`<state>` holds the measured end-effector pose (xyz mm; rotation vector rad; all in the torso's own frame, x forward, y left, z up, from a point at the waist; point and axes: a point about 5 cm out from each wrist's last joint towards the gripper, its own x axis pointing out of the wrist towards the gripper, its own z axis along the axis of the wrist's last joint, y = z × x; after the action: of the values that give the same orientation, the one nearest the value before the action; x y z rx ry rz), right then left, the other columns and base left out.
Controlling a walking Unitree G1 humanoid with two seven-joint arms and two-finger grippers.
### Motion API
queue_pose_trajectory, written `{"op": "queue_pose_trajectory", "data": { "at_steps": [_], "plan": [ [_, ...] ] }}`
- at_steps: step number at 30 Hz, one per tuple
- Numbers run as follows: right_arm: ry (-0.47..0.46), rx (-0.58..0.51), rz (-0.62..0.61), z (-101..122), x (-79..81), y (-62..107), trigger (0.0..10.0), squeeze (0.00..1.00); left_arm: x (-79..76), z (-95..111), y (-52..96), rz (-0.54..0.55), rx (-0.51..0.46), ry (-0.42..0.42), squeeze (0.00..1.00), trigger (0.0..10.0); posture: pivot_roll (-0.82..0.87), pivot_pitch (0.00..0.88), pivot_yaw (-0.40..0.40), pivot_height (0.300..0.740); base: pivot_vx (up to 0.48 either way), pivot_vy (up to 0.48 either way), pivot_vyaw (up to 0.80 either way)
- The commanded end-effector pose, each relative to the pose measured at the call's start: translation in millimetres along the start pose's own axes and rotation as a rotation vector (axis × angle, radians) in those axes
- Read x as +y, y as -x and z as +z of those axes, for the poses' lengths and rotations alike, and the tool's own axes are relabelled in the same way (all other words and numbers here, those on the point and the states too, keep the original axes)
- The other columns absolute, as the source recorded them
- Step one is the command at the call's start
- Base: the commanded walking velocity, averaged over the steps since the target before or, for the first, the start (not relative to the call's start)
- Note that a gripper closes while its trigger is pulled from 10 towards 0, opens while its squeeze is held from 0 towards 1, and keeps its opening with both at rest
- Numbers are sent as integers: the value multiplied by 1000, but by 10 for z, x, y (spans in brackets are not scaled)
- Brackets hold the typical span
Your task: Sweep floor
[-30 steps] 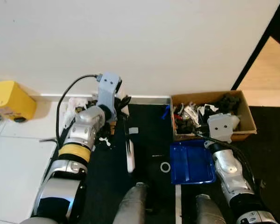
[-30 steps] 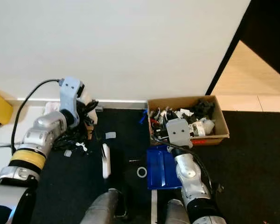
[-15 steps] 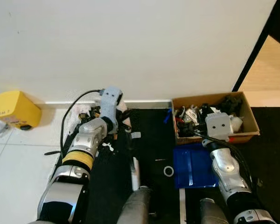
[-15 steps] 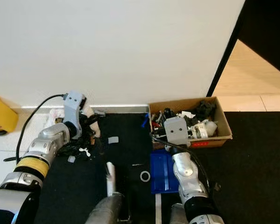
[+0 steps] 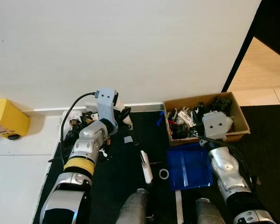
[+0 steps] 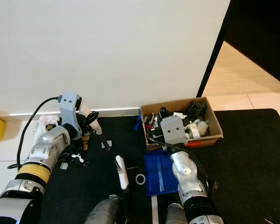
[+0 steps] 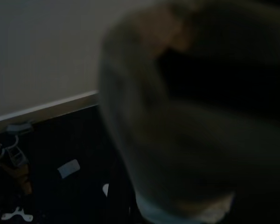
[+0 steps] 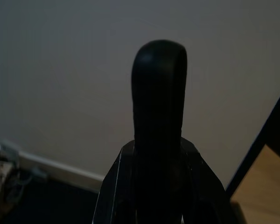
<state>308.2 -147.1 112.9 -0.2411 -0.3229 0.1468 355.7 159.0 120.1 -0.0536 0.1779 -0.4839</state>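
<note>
The blue dustpan [image 5: 190, 167] lies on the black mat just in front of the cardboard box [image 5: 240, 122] — bare, so sweeping has barely begun. Scraps [image 5: 128, 139] and a tape ring [image 5: 164, 174] lie beside it. The left gripper [image 5: 122, 115] holds a thin dark handle; the right gripper holds the dustpan's handle.

Our left arm [image 5: 86, 151] reaches forward and inward, wrist raised, its tool [image 5: 123, 113] near the wall's base; the fingers' state is unclear. Our right arm [image 5: 226, 170] extends forward, wrist bent upward, with the dustpan's dark handle in its gripper pointing up along the wall.
</note>
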Motion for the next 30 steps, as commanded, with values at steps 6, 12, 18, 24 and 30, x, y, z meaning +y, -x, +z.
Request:
{"op": "queue_pose_trajectory", "data": {
  "at_steps": [6, 12, 18, 24, 30],
  "plan": [
    [-7, -89, -10, 226, -138, 16, 10000, 0, 25, -25, 52, 34, -12, -2, 0, 10000, 103, 176, 129, 740, 0, 0, 0],
    [24, -24, 1, 101, -192, 115, 10000, 0, 11, -37, 36, 36, -4, -10, 0, 10000, 101, 184, 135, 740, 0, 0, 0],
    [26, -15, 6, 137, -236, 161, 10000, 0, 75, -13, 63, 55, -2, -20, 0, 10000, 104, 188, 134, 740, 0, 0, 0],
    [28, 29, -11, 4, -221, 199, 10000, 0, 76, -37, 63, 63, 2, -15, 0, 10000, 109, 191, 136, 740, 0, 0, 0],
    [24, 78, -15, -116, -141, 210, 10000, 0, 47, -49, 63, 55, 2, -12, 0, 10000, 122, 196, 138, 740, 0, 0, 0]
  ]
}}
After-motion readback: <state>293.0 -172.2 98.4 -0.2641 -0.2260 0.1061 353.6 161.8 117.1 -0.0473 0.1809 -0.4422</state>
